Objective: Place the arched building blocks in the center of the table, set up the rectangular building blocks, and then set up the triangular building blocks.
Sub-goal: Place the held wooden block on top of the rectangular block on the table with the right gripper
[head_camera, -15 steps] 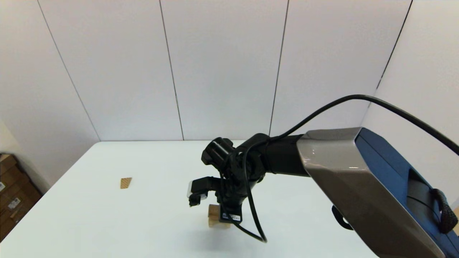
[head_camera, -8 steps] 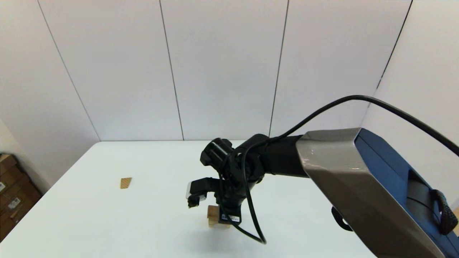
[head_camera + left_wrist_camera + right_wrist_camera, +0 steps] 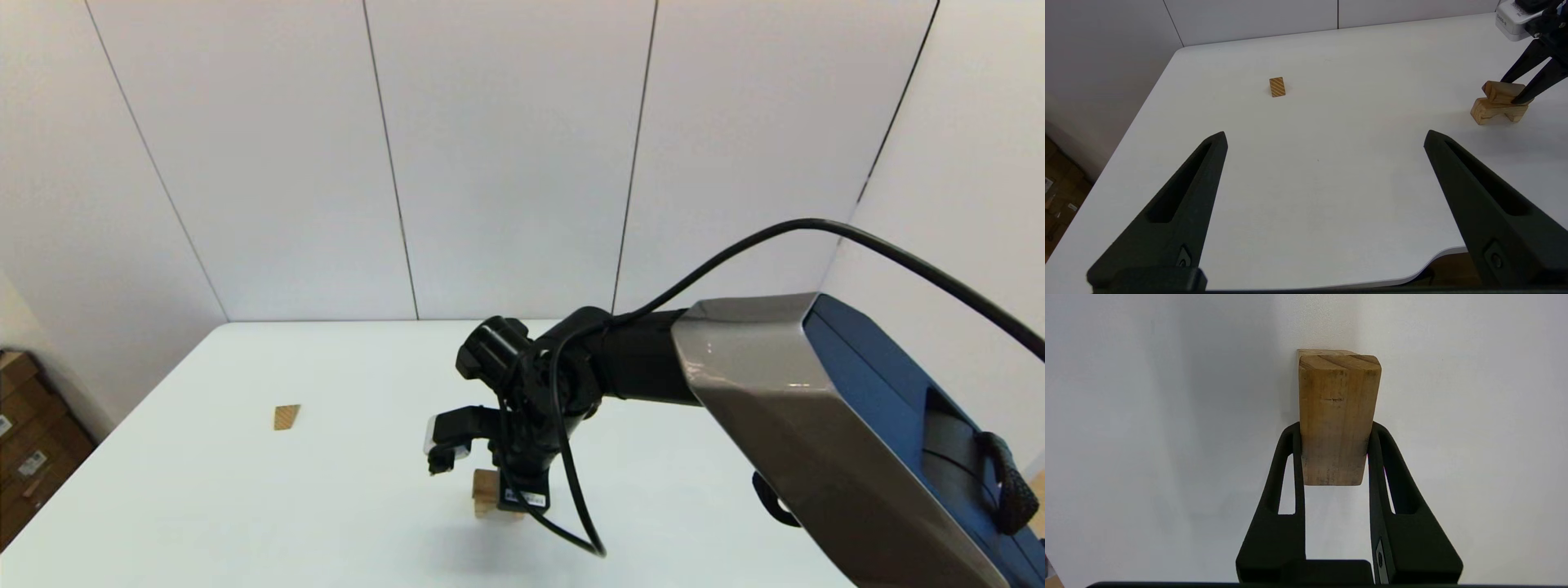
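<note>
Right gripper (image 3: pixel 1334 437) clamped on rectangular slab (image 3: pixel 1336 416) atop arched block (image 3: pixel 1488 111), mid-desk (image 3: pixel 1331 183); left gripper (image 3: pixel 1325 141) wide open, empty, over bare near edge; wedge (image 3: pixel 1277 86) well apart.

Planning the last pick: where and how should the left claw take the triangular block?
Judging by its pose, the triangular block lies alone on the bare table, far from the right claw. Come straight down with the open left claw and pinch the two flat triangular ends; the sloped faces would likely slip.
</note>
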Robot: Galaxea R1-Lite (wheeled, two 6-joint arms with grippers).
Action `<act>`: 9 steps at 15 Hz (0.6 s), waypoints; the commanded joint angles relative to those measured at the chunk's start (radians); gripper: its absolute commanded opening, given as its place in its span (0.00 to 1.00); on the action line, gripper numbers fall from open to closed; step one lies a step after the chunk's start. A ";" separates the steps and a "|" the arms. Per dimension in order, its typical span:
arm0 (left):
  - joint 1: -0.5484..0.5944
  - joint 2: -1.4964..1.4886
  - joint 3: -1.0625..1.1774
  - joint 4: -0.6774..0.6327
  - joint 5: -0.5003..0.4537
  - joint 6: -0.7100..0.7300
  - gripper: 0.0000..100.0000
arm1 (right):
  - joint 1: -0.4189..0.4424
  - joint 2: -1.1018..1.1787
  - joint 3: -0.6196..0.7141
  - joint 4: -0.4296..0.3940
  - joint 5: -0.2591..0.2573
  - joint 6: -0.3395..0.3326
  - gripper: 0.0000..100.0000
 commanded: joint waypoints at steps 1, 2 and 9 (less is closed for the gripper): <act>0.000 0.000 0.000 0.000 0.000 0.000 1.00 | -0.001 0.001 0.000 0.007 -0.001 -0.008 0.00; 0.000 0.000 0.002 0.002 0.000 0.000 1.00 | 0.000 0.001 0.000 0.006 -0.007 -0.008 0.00; 0.000 0.000 0.000 0.000 0.000 -0.001 1.00 | 0.002 0.000 0.000 0.016 -0.012 -0.012 1.00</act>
